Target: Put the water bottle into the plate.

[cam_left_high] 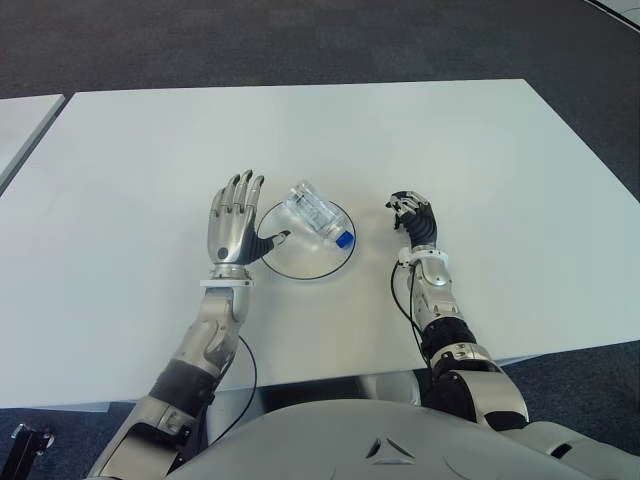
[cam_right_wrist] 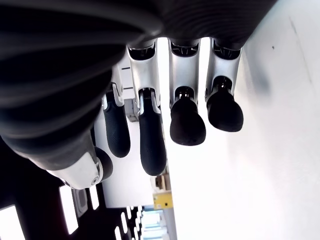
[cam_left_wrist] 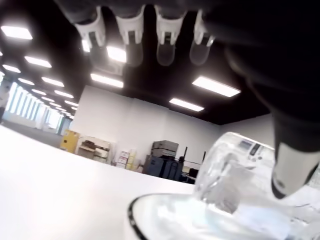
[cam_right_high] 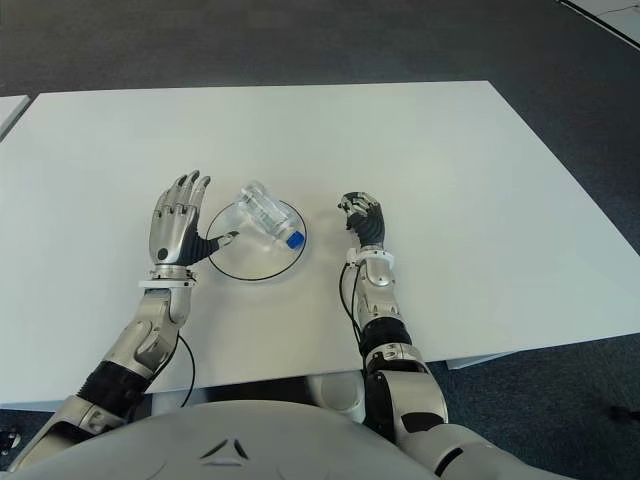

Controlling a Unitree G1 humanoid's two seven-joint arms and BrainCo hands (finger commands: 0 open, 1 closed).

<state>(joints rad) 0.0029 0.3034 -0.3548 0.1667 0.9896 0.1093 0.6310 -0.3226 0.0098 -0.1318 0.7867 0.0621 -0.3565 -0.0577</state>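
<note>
A clear water bottle with a blue cap lies on its side in the clear, dark-rimmed plate near the middle of the white table. My left hand stands just left of the plate, fingers spread upward and holding nothing; its thumb reaches over the plate's left rim, close to the bottle but apart from it. The left wrist view shows the bottle lying across the plate's rim. My right hand shows to the right of the plate, fingers curled around nothing.
The white table stretches wide around the plate, with its front edge close to my body. A second white table shows at the far left. Dark carpet lies beyond the table.
</note>
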